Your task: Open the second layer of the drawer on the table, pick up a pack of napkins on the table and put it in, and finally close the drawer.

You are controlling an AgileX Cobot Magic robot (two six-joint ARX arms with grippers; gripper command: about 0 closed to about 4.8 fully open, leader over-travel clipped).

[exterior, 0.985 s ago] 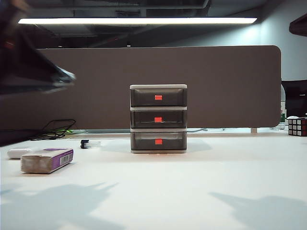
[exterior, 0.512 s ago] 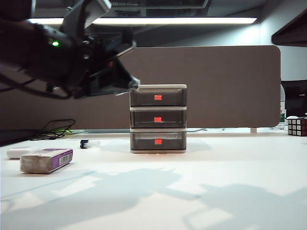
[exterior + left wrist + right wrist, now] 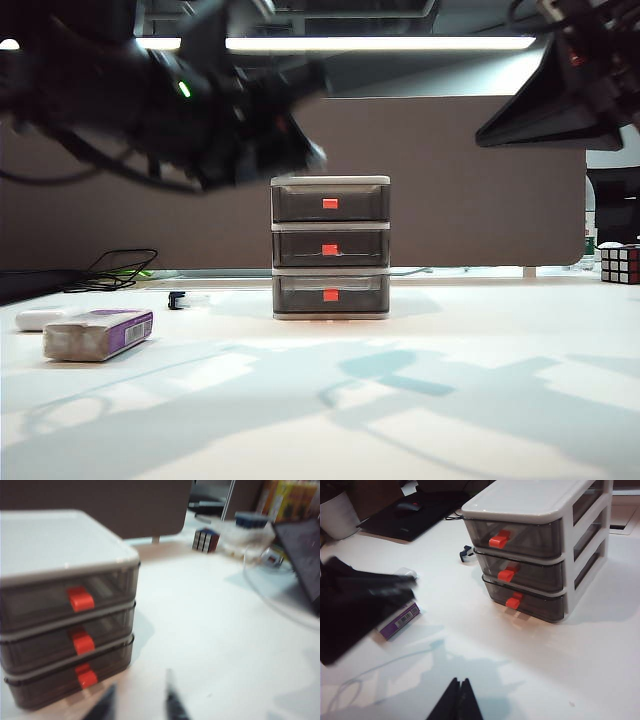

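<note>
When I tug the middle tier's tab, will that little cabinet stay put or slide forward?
The drawer looks like light plastic and its tiers look nearly empty, so it may well slide on the smooth white table. Being taller than it is wide, a tug on the second layer might tip it; bracing the top seems wise.

The drawer [image 3: 330, 248] is set mid-table [image 3: 470, 400] toward the back, second layer [image 3: 330, 249] sandwiched between the other two tiers. The pack of napkins [image 3: 98, 334] is laid off to the left, nearer the front, with a cube puzzle [image 3: 620, 265] parked far right.
</note>
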